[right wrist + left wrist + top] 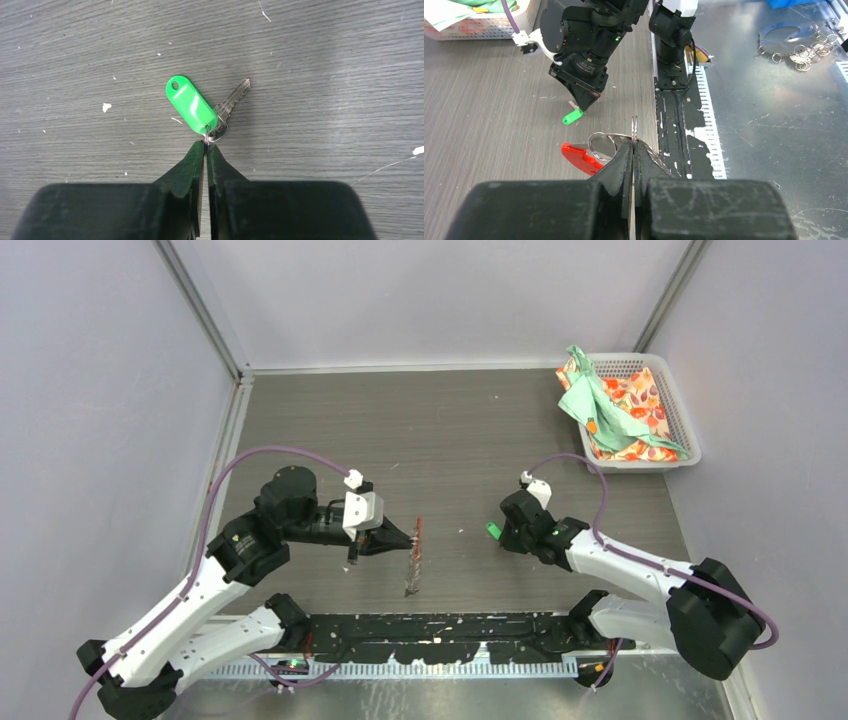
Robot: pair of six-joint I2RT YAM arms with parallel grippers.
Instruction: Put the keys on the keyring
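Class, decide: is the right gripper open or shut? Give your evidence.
Shut. In the right wrist view the right gripper has its tips together, pinching the small ring of the green-tagged key.

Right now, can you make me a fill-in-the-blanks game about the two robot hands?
1. The tag on the key pinched by the right hand is ____.
2. The left hand is shut on the keyring, whose plastic tab is ____.
3. The white basket sits at the table's far ____ corner.

Missing words: green; red; right.
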